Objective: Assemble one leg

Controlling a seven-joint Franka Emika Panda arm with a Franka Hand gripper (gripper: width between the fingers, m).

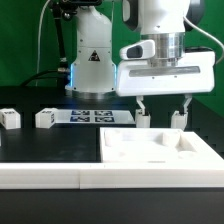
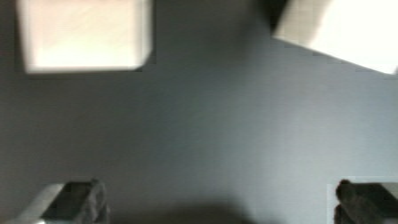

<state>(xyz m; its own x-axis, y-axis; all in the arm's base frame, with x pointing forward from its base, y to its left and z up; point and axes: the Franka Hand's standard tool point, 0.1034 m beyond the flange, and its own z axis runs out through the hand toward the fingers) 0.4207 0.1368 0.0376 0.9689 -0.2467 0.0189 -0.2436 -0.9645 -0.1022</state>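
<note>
White flat plastic panel with round sockets (image 1: 150, 150) sits nearest. Just behind it stand two small white plastic legs (image 1: 143, 121) (image 1: 179, 120). Over them hangs the gripper (image 1: 163, 110), fingers spread wide, gripping nothing. Marker board (image 1: 95, 115) lies at the exterior view's left.

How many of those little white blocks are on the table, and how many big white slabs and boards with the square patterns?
Small white legs: 4
Large white panel: 1
Marker board: 1
Total: 6
</note>
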